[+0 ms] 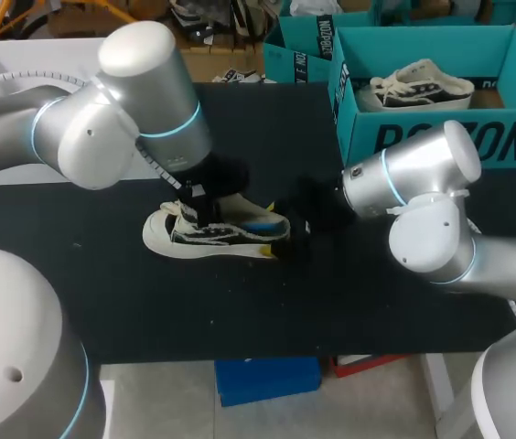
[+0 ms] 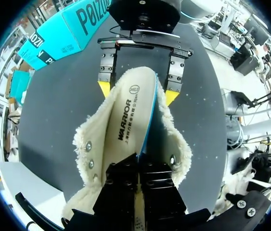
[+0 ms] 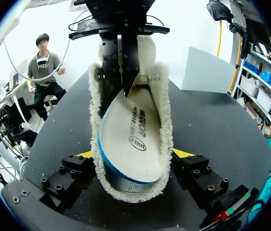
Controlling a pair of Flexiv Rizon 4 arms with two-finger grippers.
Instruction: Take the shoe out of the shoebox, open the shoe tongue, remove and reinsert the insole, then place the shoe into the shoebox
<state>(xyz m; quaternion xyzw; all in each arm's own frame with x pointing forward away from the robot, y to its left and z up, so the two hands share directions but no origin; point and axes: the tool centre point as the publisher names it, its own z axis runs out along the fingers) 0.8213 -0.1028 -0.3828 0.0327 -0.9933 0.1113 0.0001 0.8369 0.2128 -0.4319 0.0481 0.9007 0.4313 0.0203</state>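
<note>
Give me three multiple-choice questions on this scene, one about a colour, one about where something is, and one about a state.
1. The shoebox is: A red; B yellow; C teal.
2. The shoe between the arms lies: A in the shoebox; B on the black table; C on the floor.
3. The right gripper is: A shut on the shoe's heel; B open high above it; C holding the shoebox.
Answers: 1 C, its walls are teal; 2 B, the head view shows it on the table; 3 A, both yellow tips press the heel from two sides.
</note>
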